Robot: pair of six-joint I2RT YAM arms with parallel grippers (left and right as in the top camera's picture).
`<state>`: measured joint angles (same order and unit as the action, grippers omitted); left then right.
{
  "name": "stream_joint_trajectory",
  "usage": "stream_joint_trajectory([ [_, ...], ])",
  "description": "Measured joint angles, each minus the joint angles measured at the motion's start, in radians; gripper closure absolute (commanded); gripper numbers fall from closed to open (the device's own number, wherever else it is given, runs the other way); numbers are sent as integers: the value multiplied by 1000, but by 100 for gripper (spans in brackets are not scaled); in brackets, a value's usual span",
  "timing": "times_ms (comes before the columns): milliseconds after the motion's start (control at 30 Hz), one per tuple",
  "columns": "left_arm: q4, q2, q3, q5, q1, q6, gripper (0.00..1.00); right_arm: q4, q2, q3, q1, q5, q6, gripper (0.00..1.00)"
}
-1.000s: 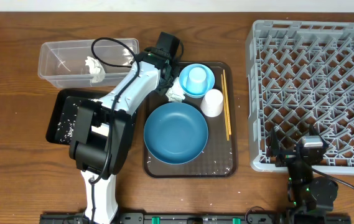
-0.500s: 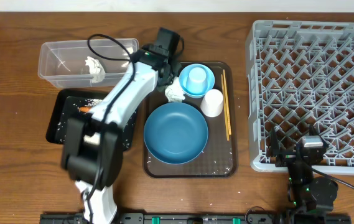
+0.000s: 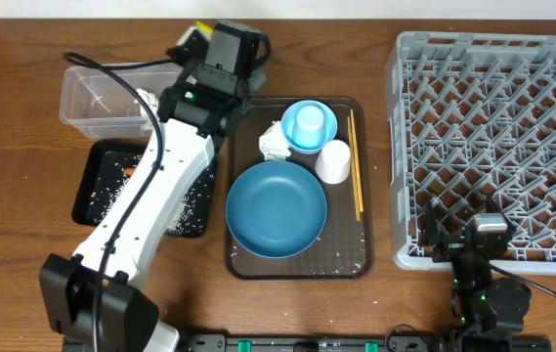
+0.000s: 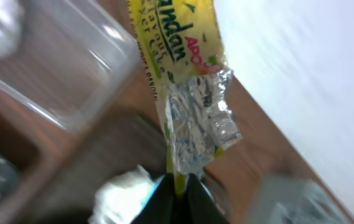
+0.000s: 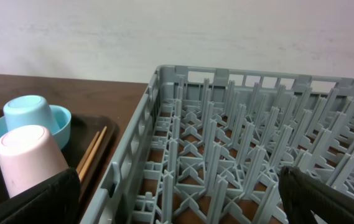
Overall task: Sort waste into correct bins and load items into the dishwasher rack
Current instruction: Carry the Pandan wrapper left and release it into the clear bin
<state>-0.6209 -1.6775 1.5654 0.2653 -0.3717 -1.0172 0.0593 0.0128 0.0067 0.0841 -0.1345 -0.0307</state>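
Overhead and wrist views of a two-arm robot at a wooden desk (image 3: 23, 244), partway through sorting waste.

The left claw (image 4: 177, 194) is closed on the lower end of the yellow-green wrapper (image 4: 186, 74). The wrapper stands up from the fingertips, with its torn silver foil inner side facing the wrist camera. From above, the wrapper (image 3: 196, 31) is held in the air near the far edge of the desk. It is just beyond the far right corner of the clear box (image 3: 97, 93) and not yet over the box's opening. The left wrist picture is blurred.

The step in hand appears to be carrying the wrapper to a bin. The clear box already holds a crumpled tissue (image 3: 147, 102), so it is the likely target. The next move would bring the claw over the box's open top, then part the fingers so the light wrapper drops inside rather than drifting off.

The black tray (image 3: 94, 176) holds scattered rice. The brown serving tray (image 3: 243, 264) carries the blue dish (image 3: 276, 208), a cup in a bowl (image 3: 309, 125), a pinkish cup (image 3: 333, 161), chopsticks (image 3: 356, 176) and a second tissue (image 3: 275, 144).

The right claw (image 3: 490, 230) sits open beside the near edge of the grey rack (image 3: 492, 108), holding nothing.
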Motion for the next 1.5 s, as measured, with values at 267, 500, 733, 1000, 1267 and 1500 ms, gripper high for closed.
stream_joint_trajectory([
  [267, 2, -84, 0, 136, 178, 108, 62, 0, 0, 0, 0, 0, 0, 1],
  [500, -1, -174, 0, 100, 315, 126, 25, 0, 0, 0, 0, 0, 0, 1],
  [733, -18, -175, 0, 18, 324, 158, 19, 0, 0, 0, 0, 0, 0, 1],
  [1000, -23, -87, 0, -148, 163, 342, 12, 0, 0, 0, 0, 0, 0, 1],
  [1267, -71, -91, 0, -163, -37, 276, 11, 0, 0, 0, 0, 0, 0, 1],
  [1500, -71, -150, 0, -161, -27, 60, 11, 0, 0, 0, 0, 0, 0, 1],
])
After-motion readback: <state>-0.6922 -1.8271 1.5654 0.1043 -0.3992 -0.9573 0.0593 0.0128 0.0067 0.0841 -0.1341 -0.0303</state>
